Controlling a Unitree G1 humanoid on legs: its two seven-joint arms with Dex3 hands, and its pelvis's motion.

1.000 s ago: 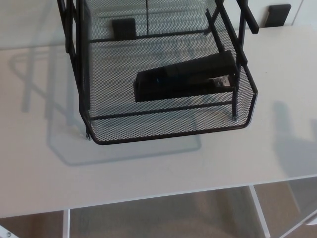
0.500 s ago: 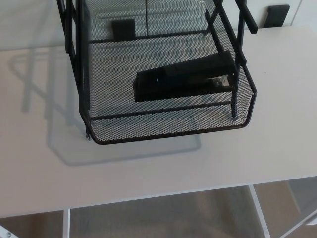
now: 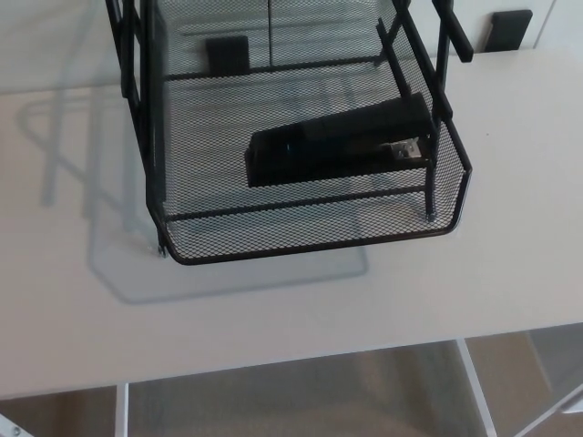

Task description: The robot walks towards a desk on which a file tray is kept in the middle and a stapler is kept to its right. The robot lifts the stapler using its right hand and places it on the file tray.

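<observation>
The stapler (image 3: 342, 144) is laid in the file tray (image 3: 310, 238); neither hand is seen, so grip cannot be told.

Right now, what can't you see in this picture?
Head view:
- The file tray: its upper part is cut off by the top edge.
- The stapler: its right end is partly crossed by a tray post.
- Two black blocks at the back of the desk: one blurred behind the mesh, one small at top right; too unclear to name.
- Both robot hands: outside the picture.
</observation>
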